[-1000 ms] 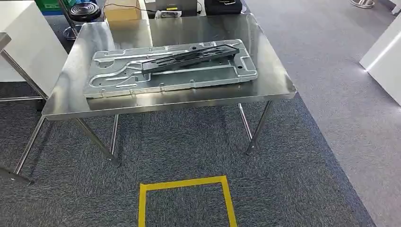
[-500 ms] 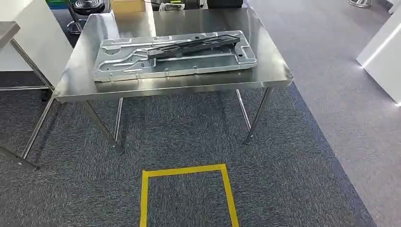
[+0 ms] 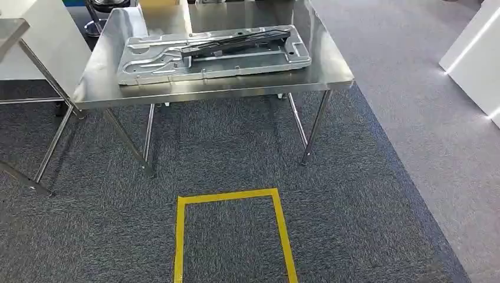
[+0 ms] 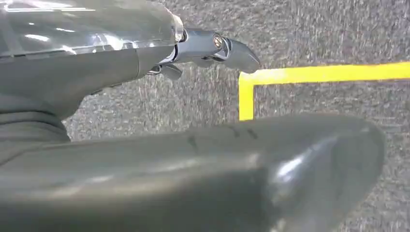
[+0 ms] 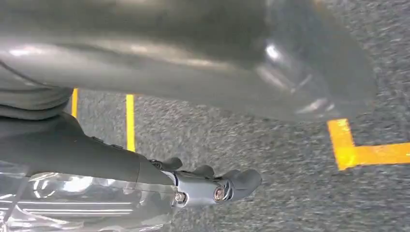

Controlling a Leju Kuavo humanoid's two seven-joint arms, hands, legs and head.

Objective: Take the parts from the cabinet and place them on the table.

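Parts: a large stamped silver sheet-metal panel point(image 3: 212, 56) is lying flat on the shiny stainless-steel tabletop point(image 3: 236, 88); a long black ribbed plastic strip point(image 3: 236, 43) is resting across the panel's top.
Left robot hand point(image 4: 145, 96): it is hanging over the grey-blue carpet floor point(image 3: 354, 194), fingers point(image 4: 227, 48) reaching out straight and apart, gripping nothing.
Right robot hand point(image 5: 145, 159): likewise hanging above the carpet, fingers point(image 5: 237, 183) extended, carrying nothing.
Floor marking: a yellow tape rectangle point(image 3: 233, 197) is sitting on the carpet in front of the tabletop.
Surroundings: white furniture point(image 3: 471, 59) is standing off to the right.
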